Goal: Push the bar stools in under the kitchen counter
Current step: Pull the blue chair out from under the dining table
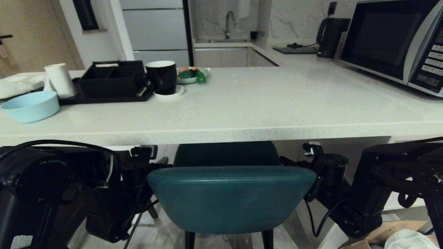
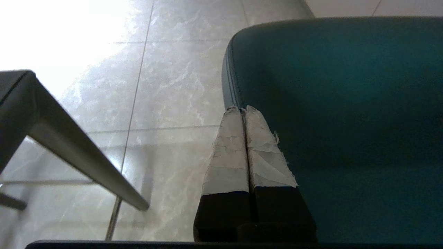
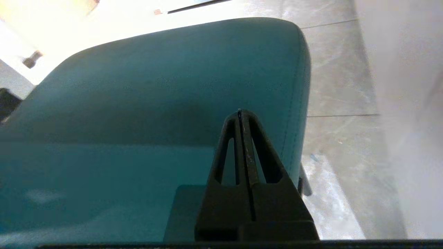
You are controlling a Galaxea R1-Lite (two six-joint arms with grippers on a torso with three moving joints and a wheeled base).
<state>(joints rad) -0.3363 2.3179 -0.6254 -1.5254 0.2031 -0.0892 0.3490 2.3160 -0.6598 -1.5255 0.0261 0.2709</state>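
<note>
A teal bar stool (image 1: 231,197) sits at lower centre of the head view, its seat tucked beneath the edge of the kitchen counter (image 1: 263,103) and its curved backrest nearest the camera. The left gripper (image 2: 244,110), fingers clenched together on nothing, points at the backrest's edge at the frame's lower left; contact cannot be confirmed. The right gripper (image 3: 239,112), likewise closed and empty, lies against the backrest at lower right. A second stool's grey leg (image 2: 76,159) appears in the left wrist view.
</note>
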